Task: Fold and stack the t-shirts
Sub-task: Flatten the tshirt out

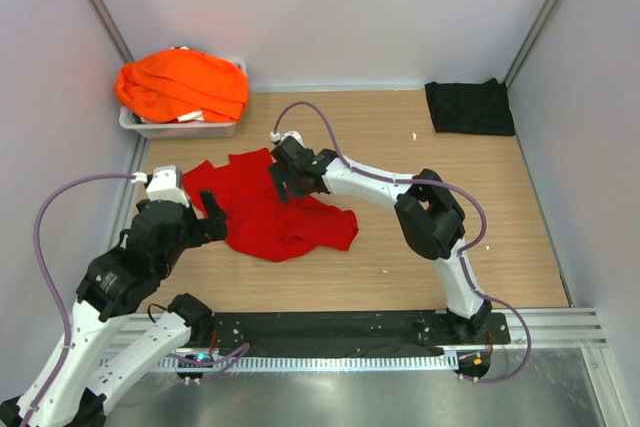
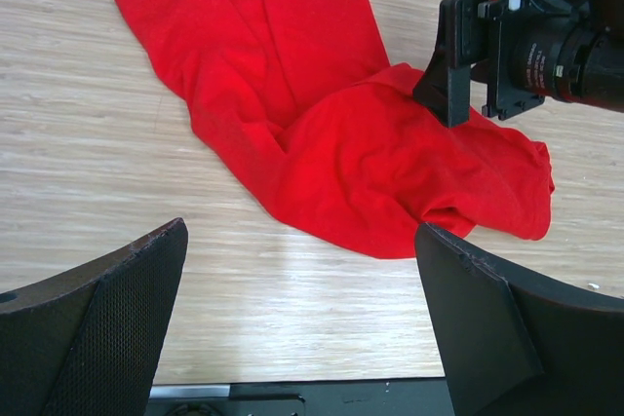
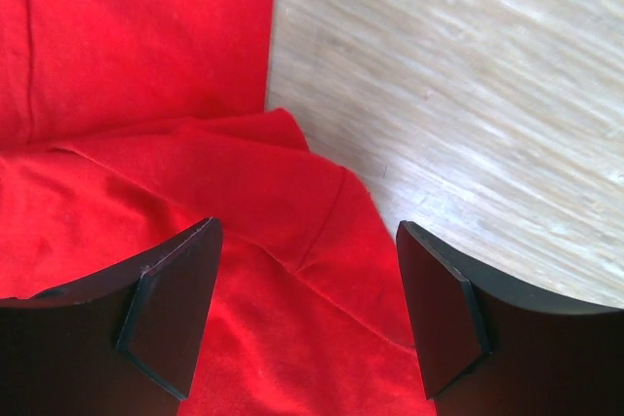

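Note:
A bright red t-shirt [image 1: 275, 215] lies crumpled on the wooden table, left of centre; it also shows in the left wrist view [image 2: 331, 143] and the right wrist view [image 3: 146, 143]. My right gripper [image 1: 283, 187] is open just above the shirt's upper middle, with cloth between its jaws [image 3: 307, 231]. My left gripper [image 1: 214, 217] is open and empty at the shirt's left edge, over bare wood in its own view [image 2: 300, 233]. A black t-shirt [image 1: 469, 107] lies folded at the far right. Orange t-shirts [image 1: 182, 82] are heaped in the tray.
The grey plastic tray [image 1: 190, 130] stands in the far left corner against the wall. Pale walls close in the table on three sides. The right arm [image 1: 430, 212] reaches across the middle of the table. A black rail [image 1: 330, 332] runs along the near edge.

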`<state>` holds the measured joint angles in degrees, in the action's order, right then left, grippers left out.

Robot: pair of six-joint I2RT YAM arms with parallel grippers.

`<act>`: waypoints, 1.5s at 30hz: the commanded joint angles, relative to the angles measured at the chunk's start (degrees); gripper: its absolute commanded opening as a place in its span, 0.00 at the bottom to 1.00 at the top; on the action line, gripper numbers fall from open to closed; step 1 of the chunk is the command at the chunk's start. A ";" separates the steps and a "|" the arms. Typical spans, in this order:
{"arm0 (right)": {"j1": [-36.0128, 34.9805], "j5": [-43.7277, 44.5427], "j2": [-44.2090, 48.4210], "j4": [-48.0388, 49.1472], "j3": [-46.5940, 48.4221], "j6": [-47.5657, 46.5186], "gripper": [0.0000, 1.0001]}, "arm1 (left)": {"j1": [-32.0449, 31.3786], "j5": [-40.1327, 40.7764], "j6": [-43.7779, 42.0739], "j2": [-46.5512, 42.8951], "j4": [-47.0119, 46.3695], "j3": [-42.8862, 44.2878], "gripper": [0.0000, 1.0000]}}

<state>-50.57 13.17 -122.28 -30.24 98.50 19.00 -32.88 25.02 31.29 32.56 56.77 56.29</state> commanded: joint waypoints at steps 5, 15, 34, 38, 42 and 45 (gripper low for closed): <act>-0.15 -0.78 0.99 2.82 -1.91 0.42 0.75 | 0.98 0.65 0.44 0.58 -2.63 -0.39 1.00; 0.91 -0.86 -1.29 3.70 -1.38 0.16 0.47 | 1.59 0.47 0.35 0.93 -2.72 -0.39 1.00; 1.17 -2.45 7.30 1.68 1.25 -3.09 0.01 | 2.47 0.74 0.44 1.11 -2.63 -0.48 1.00; 1.17 0.01 17.40 -2.98 4.68 -4.85 0.01 | 2.47 1.17 0.62 0.84 -2.63 -0.48 1.00; 1.17 -1.12 29.09 -7.19 3.81 -6.87 0.01 | 2.47 1.79 0.97 0.58 -2.37 -0.48 1.00; 1.08 -3.41 39.90 -8.78 -2.06 -9.16 0.01 | 2.47 2.14 1.14 0.14 -2.11 -0.39 1.00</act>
<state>-49.47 10.39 -93.76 -35.94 98.54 13.43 -30.65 25.39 31.40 33.23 56.40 55.90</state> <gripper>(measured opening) 0.025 0.996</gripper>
